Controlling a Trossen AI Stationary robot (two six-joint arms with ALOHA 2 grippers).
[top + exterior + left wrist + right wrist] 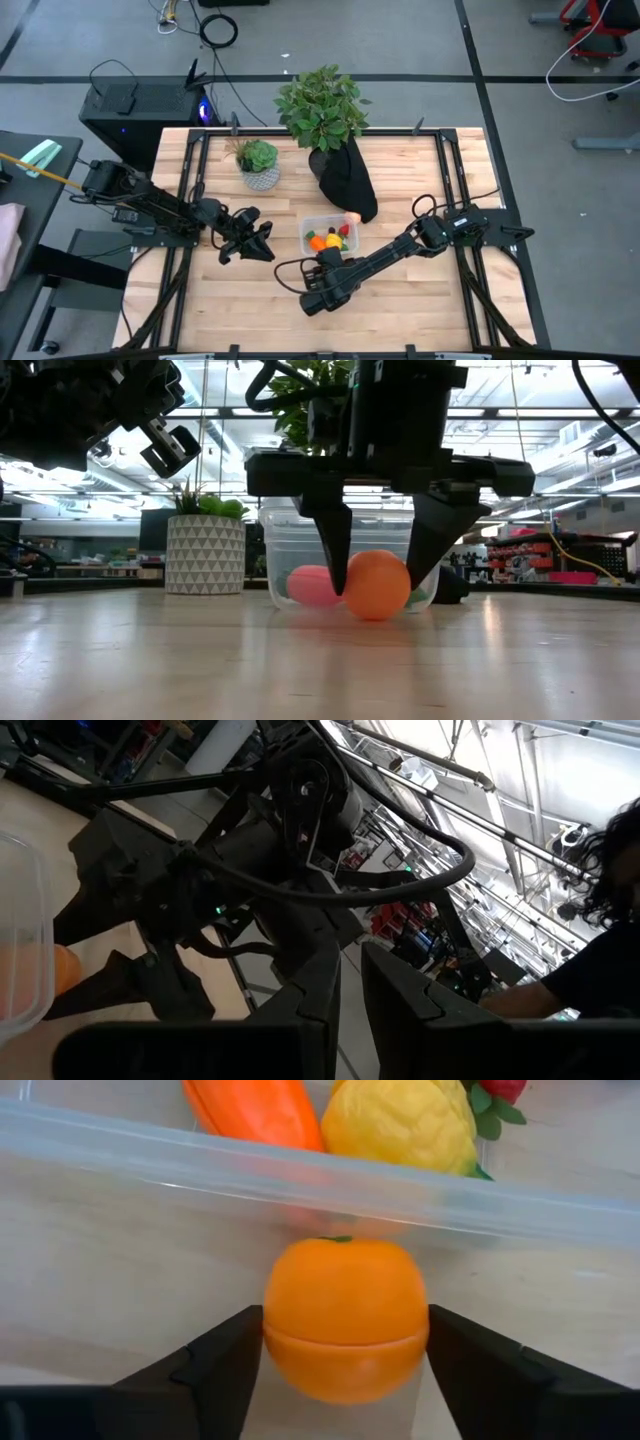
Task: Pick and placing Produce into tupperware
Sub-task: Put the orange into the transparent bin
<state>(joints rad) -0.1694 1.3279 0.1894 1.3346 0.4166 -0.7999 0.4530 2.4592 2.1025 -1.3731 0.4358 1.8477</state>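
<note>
The clear tupperware (311, 226) stands mid-table and holds the orange carrot (255, 1110), a yellow piece (400, 1122) and a red strawberry (505, 1090). A peach-coloured ball (352, 217) sits at its far right corner; whether inside, I cannot tell. The toy orange (345, 1315) rests on the table just in front of the container's near wall. My right gripper (380, 560) stands over the orange, closing on it. My left gripper (262, 242) hovers above the table left of the container, shut and empty. My right gripper has the orange (378, 585) between its two fingers, one on each side at about its widest part (275, 1320). The fingers (335, 550) come from above, pointing down. The orange's underside is on the table, its green stem end toward the container.
A small white patterned pot with a green plant (260, 167) stands at the far left. A large leafy plant in a black wrap (340, 170) stands just behind the container. Bare wood lies near and to the right (420, 300). A metal frame (450, 180) borders the table.
</note>
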